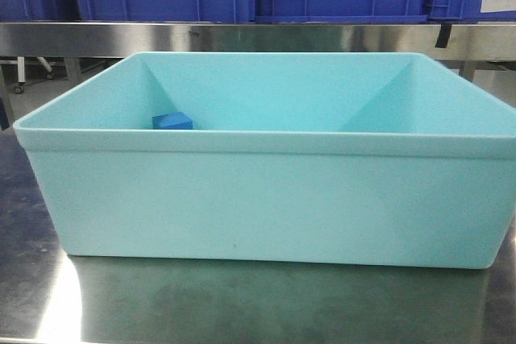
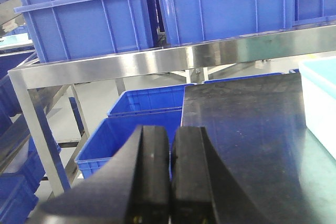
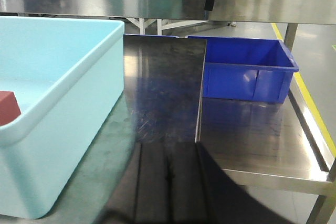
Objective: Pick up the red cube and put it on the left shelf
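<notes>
We've got one red cube (image 3: 6, 107) flat in the tub (image 3: 79, 129), one blue cube (image 1: 172, 122); left gripper (image 2: 169, 177), right gripper (image 3: 167, 182) pinched together.

My right wrist view catches the red cube (image 3: 7, 106) at the far left edge, partly cut off by the frame. It is a dark, matte red, and its flat top and one side face show. It sits squarely inside the pale turquoise bin (image 3: 68, 145), low behind the near wall, whose rim hides its base. On my left, the steel shelf (image 2: 157, 59) runs level above and behind the tabletop (image 2: 252, 129), with blue crates (image 2: 94, 19) standing on it
</notes>
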Tool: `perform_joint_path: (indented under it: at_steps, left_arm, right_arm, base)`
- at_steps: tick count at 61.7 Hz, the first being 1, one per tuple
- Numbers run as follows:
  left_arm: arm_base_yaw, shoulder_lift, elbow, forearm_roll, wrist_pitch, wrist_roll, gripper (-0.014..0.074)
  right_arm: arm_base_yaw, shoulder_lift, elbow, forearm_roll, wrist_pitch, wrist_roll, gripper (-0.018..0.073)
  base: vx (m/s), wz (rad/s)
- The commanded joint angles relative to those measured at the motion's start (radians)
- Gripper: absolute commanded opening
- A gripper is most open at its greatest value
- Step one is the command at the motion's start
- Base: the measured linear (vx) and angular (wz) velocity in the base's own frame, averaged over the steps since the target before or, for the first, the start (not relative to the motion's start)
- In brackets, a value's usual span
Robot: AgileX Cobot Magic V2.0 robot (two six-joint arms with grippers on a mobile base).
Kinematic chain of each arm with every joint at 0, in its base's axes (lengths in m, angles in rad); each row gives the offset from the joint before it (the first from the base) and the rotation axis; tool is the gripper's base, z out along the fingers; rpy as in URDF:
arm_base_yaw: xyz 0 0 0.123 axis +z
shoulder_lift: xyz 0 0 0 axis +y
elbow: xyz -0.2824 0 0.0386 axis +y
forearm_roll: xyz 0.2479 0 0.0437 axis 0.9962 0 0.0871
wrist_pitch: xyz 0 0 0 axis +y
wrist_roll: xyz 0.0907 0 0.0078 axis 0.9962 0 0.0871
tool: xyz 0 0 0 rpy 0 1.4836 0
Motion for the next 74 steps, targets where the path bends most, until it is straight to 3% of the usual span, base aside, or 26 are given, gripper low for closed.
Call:
perform_joint_path:
  at_steps: [1, 42, 60, 74]
  left_arm:
    - [-0.005, 0.000, 0.022, -0.005, -0.090, 0.001, 0.0106]
    - [-0.005, 0.000, 0.022, -0.005, -0.090, 0.001, 0.0106]
    - [-0.005, 0.000, 0.022, -0.005, -0.090, 0.001, 0.0106]
    - [-0.005, 0.000, 0.022, -0.005, -0.090, 0.001, 0.0106]
  right_arm:
    - [-0.005, -0.019, -0.024, -0.003, -0.086, -0.009, 0.0057]
    - [-0.005, -0.019, -0.024, -0.049, -0.099, -0.009, 0.0057]
    - [-0.005, -0.018, -0.024, -0.078, -0.235, -0.005, 0.0057]
    - [-0.003, 0.109, -0.121, -0.007, -0.233, 0.121, 0.0057]
  base:
    - [0.00, 0.00]
    - [0.00, 0.00]
    - [0.00, 0.00]
    - [0.00, 0.00]
